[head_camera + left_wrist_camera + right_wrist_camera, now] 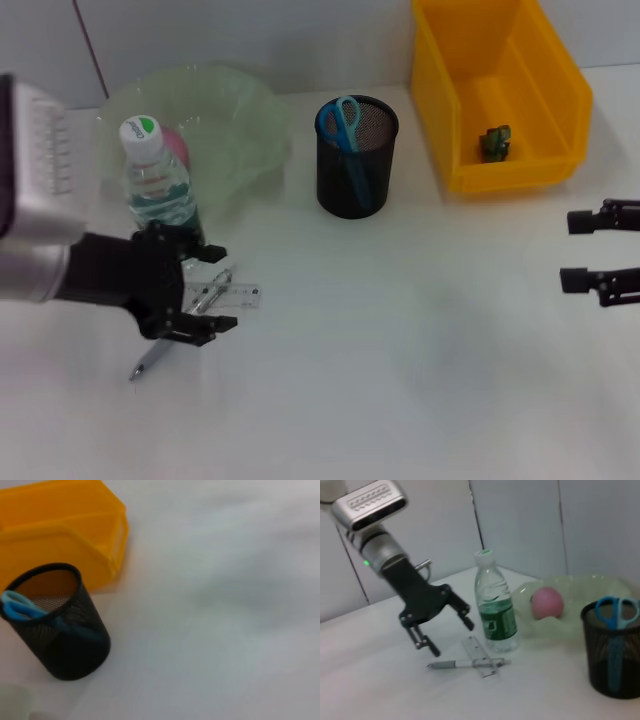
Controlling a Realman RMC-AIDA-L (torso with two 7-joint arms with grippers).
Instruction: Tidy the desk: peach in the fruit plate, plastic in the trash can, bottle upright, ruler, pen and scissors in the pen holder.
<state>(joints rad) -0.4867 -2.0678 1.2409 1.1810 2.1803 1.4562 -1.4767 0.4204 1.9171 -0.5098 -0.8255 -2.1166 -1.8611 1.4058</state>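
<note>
Two items remain loose on the tabletop [420, 380]: the pen [190, 325] and the clear ruler [235, 295], lying crossed just near of the upright bottle [157, 180] at the left. The left end effector [200, 290] hangs over them with its fingers spread wide, holding nothing; the right end effector [585, 250] waits at the right edge, also spread and empty.

Because pen and ruler overlap, a closing grip could catch both at once, or pinch one and flick the other away. The ruler is thin and flat, so fingers may slide over it without lifting. The bottle stands just beside the left fingers, and a sideways shift could knock it over.

The peach [547, 602] sits in the pale green fruit plate [255, 130], the scissors [342, 122] in the black mesh pen holder [357, 160], and a small greenish scrap [495, 142] in the yellow trash can [500, 100].

The pen's middle is hidden under the fingers in the head view, but they do not touch it.
</note>
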